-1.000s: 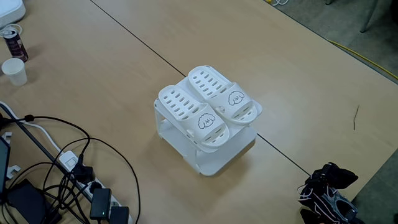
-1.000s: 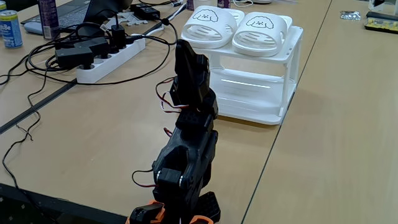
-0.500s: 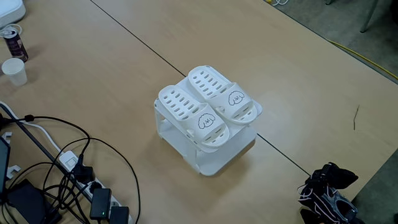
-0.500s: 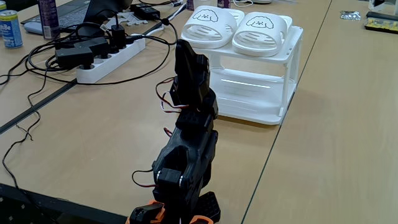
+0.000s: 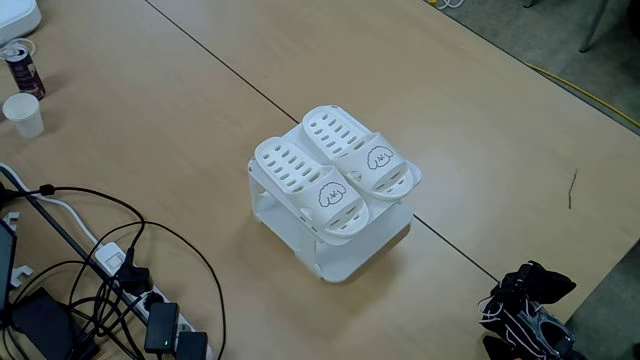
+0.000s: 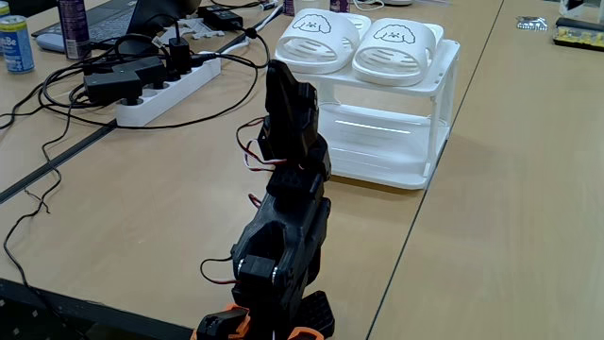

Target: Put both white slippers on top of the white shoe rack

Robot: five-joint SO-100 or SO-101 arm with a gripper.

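Two slippers [image 5: 325,172] sit side by side on top of the rack [image 6: 401,142]. The arm [image 6: 283,236] is folded up on the counter [image 5: 450,110]. Its hand is shut.

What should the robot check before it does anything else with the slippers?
1. Both white slippers on top of the white shoe rack: ok, side by side.
2. Slippers fully on the top: not ok, in both fixed views the toe ends stick out a bit past the edge.
3. Rack upright on the table: ok.
4. Arm clear of the rack: ok, folded up in front of it.
5. Gripper open or shut: shut, with nothing in it.
6. Cables away from the rack: ok.
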